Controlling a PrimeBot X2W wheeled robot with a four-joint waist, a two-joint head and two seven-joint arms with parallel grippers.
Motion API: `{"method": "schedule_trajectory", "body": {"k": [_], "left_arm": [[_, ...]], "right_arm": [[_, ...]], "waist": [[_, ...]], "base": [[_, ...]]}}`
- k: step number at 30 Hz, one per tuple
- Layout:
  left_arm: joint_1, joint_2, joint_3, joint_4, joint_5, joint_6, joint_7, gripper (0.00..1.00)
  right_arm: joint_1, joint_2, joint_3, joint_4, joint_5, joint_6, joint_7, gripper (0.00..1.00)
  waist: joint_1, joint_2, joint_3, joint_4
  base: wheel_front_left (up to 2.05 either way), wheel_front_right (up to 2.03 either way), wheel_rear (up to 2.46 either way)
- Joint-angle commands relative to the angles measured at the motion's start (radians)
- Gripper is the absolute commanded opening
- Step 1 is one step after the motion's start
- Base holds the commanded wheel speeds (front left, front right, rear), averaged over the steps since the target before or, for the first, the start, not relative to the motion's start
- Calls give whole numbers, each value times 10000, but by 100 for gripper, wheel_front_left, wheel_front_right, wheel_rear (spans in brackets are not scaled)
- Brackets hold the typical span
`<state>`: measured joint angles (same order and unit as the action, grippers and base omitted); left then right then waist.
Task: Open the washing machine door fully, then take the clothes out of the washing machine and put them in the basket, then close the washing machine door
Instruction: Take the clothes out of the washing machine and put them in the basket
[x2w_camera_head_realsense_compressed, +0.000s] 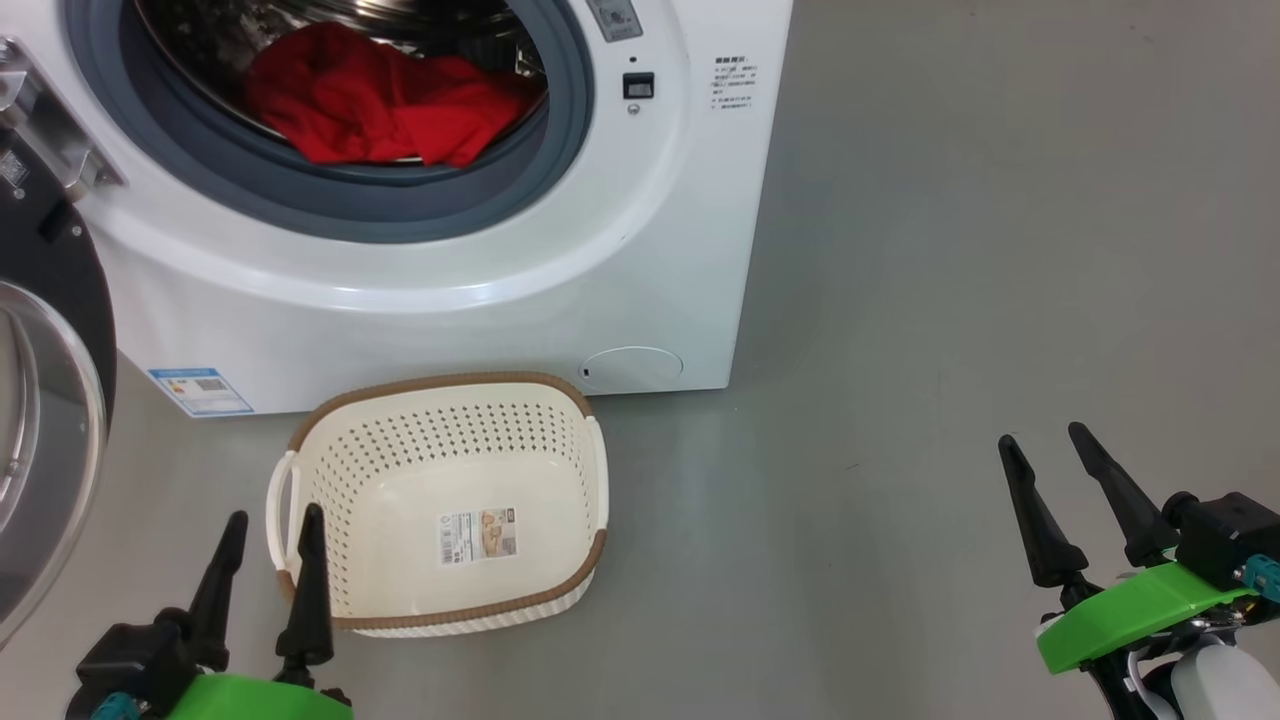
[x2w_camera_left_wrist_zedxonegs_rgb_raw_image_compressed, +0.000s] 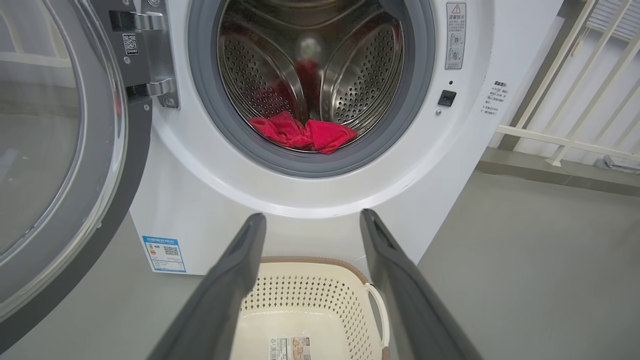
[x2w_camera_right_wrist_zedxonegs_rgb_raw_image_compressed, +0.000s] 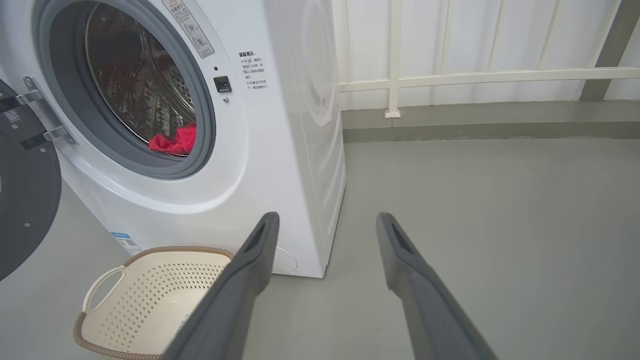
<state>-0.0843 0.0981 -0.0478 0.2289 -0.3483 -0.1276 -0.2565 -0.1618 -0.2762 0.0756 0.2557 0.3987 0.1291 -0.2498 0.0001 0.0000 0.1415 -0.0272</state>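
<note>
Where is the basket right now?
In the head view the basket sits on the floor, lower centre-left, directly before the washing machine, beside the left gripper.

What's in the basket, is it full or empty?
Empty. The basket has a bare bottom with just a paper label on it; the red clothes lie inside the washing machine drum.

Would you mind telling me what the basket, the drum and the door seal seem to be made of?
The basket looks like moulded cream plastic, matt, with punched holes; its brown rim imitates weave, probably plastic too. The drum appears to be polished steel: shiny, reflective, perforated. The door seal seems to be grey rubber, dull and smoothly curved.
</note>
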Motion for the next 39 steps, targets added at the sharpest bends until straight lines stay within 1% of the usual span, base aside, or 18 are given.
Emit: {"method": "schedule_trajectory", "body": {"k": [1, 9, 24, 33, 39], "left_arm": [[-208, 188, 339, -277, -42, -30, -53, 100], [-229, 254, 232, -308, -169, -31, -53, 100], [-382, 205, 335, -301, 11, -31, -53, 100], [-375, 87, 209, -117, 83, -31, -53, 100], [-1027, 59, -59, 426, 141, -31, -53, 100]], "right_arm": [[57, -134, 125, -258, -159, 16, -120, 100], [28, -140, 185, -266, -183, 16, -120, 100], [-54, -105, 243, -268, -186, 16, -120, 100], [-54, -89, 268, -260, -187, 16, -120, 100], [-113, -36, 310, -270, -195, 16, -120, 100]], "waist": [[-1, 0, 5, 15], [-1, 0, 40, 54], [-1, 0, 158, 86], [-1, 0, 227, 123], [-1, 0, 424, 181]], "base": [[0, 0, 0], [56, -64, 7], [145, -150, 5], [21, -21, 0], [0, 0, 0]]}}
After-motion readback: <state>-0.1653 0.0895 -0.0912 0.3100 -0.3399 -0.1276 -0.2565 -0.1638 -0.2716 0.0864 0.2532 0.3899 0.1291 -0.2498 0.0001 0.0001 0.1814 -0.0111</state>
